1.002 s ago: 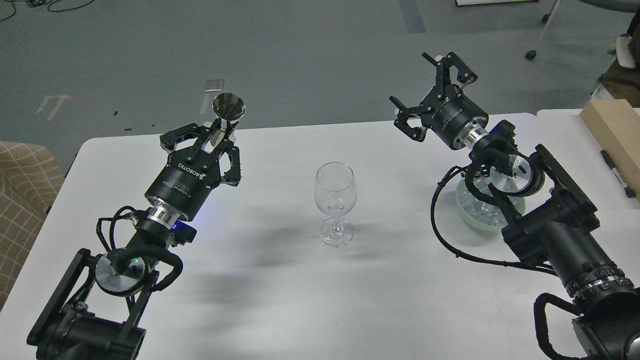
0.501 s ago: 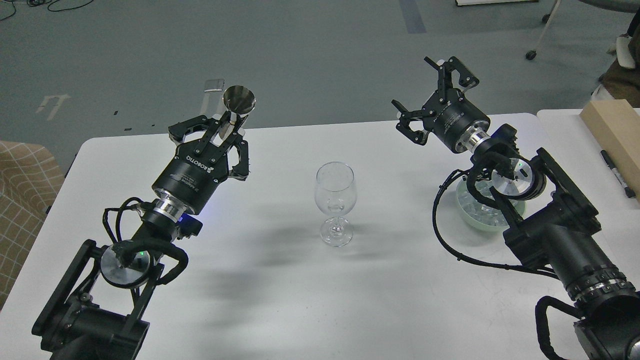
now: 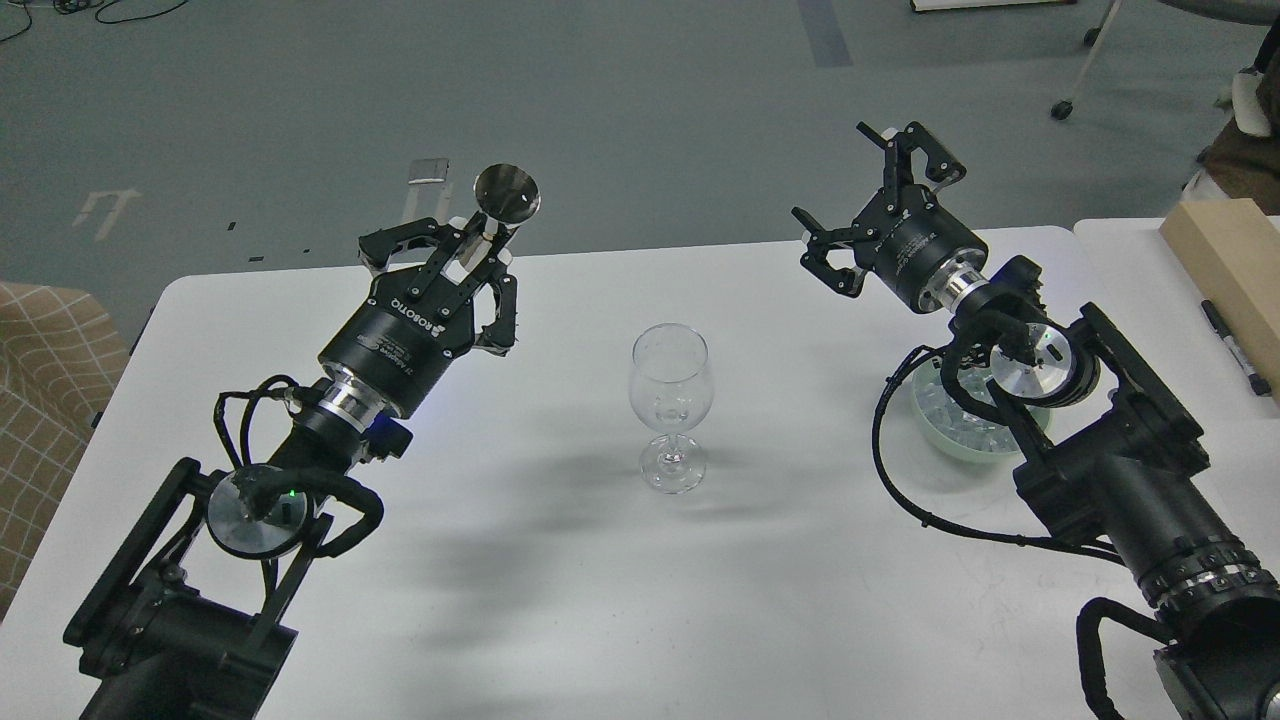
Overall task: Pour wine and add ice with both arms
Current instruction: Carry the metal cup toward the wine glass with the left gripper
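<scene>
A clear wine glass [image 3: 670, 400] stands upright in the middle of the white table [image 3: 560, 590]; no wine shows in it. My left gripper [image 3: 470, 250] is shut on a shiny metal jigger cup [image 3: 506, 195], held up and left of the glass. My right gripper [image 3: 875, 195] is open and empty, raised to the right of the glass. The ice [image 3: 960, 425] lies as clear cubes in a pale green bowl [image 3: 945, 435], partly hidden under my right arm.
A wooden box [image 3: 1230, 270] and a black marker [image 3: 1235, 345] lie on a second table at the far right. A tan checked seat [image 3: 50, 370] stands off the left edge. Grey floor lies beyond the far table edge.
My left gripper has carried the metal cup up and to the right, nearer the glass. My right gripper has drifted slightly right and stays open.
</scene>
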You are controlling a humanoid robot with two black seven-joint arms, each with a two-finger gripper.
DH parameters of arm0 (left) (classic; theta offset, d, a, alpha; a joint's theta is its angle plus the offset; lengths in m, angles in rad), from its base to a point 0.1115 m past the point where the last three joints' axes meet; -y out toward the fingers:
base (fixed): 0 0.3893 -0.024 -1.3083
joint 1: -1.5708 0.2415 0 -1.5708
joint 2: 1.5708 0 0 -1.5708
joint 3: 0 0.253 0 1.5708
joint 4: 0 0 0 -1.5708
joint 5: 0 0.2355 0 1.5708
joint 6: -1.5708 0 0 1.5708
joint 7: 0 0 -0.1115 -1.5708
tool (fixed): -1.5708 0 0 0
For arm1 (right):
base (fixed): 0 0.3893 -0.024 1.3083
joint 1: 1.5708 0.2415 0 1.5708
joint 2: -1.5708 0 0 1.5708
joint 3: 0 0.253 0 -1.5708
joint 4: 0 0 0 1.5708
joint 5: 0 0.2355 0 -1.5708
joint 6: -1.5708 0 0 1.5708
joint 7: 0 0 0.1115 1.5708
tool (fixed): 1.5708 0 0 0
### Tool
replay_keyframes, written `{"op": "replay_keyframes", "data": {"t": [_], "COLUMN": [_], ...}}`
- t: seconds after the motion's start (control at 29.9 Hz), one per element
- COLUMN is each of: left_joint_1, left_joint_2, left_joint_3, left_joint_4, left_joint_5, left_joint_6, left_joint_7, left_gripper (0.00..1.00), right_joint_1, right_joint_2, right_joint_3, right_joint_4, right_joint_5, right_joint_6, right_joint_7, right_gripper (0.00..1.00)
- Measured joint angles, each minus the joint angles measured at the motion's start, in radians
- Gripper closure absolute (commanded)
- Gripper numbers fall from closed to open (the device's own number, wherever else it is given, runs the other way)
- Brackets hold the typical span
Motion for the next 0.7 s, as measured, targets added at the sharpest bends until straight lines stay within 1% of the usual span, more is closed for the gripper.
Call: {"op": "replay_keyframes", "data": {"t": [0.7], "left_joint_1": [-0.013], "left_joint_2": [-0.001], "left_joint_3": [0.003], "left_joint_4": [0.0], "left_joint_5": [0.003], "left_joint_6": [0.003], "left_joint_7": [0.008], "left_gripper": [0.96], "right_joint_1": [-0.001], "right_joint_2": [-0.002], "right_joint_3": [-0.002], "right_joint_4": [-0.003], "right_joint_5": [0.0], "right_joint_6": [0.0], "right_joint_7": [0.0], "right_gripper": [0.0]}}
